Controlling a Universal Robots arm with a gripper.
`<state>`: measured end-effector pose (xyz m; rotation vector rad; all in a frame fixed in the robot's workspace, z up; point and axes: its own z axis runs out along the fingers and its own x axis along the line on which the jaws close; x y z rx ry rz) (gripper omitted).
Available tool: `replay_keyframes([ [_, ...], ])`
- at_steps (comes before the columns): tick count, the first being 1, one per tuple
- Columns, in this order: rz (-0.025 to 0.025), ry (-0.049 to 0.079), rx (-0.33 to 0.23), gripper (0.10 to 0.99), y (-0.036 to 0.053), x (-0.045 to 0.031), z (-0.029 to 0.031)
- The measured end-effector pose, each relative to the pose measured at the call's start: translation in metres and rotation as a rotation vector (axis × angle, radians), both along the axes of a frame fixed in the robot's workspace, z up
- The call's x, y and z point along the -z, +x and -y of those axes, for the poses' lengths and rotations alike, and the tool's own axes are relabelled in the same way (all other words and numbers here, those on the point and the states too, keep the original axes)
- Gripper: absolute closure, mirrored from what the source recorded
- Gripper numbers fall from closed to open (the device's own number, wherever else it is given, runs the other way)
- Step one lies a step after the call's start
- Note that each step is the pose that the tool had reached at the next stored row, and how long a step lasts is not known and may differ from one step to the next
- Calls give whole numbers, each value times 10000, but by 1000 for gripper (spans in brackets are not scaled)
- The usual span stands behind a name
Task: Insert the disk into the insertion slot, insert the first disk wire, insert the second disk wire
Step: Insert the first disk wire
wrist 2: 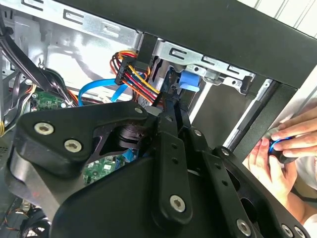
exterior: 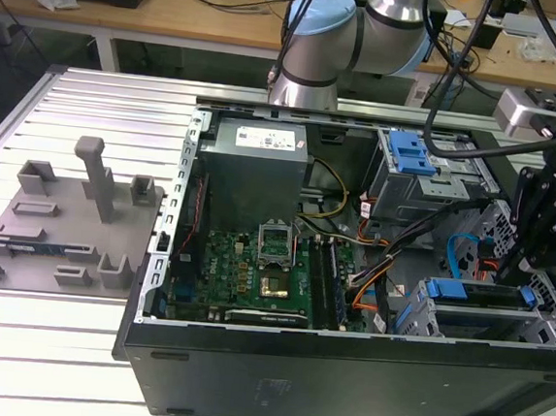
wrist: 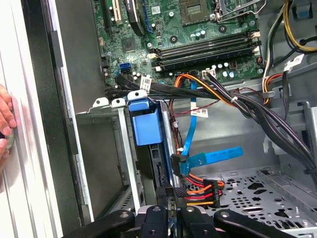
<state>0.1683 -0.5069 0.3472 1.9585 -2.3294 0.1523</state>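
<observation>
I saw the gripper narrow, its fingers nearly together, poised at the rear of the insertion slot; I could not tell whether anything was pinched between them. The disk lay inside that slot, its blue carrier showing along the slot's mouth in the exterior view. Just beside the fingertips, at the slot's rear, sat a black power plug trailing orange, red, yellow and black wires. Next to it hung the blue data cable, its plug end close to the slot's back edge; I could not make out whether either plug was seated. Further from the slot, toward the exterior view's left, lay the green motherboard. Beyond the slot, deeper in the open computer case, stood the taller drive cage with its blue latch. Outside the case wall nearest the slot, a person's hand was curled around a small blue-and-black object I couldn't identify
</observation>
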Motion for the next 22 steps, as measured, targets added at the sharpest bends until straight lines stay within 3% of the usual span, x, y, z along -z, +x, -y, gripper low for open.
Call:
replay_keyframes([
  [22,0,57,0,922,-22,0,50],
])
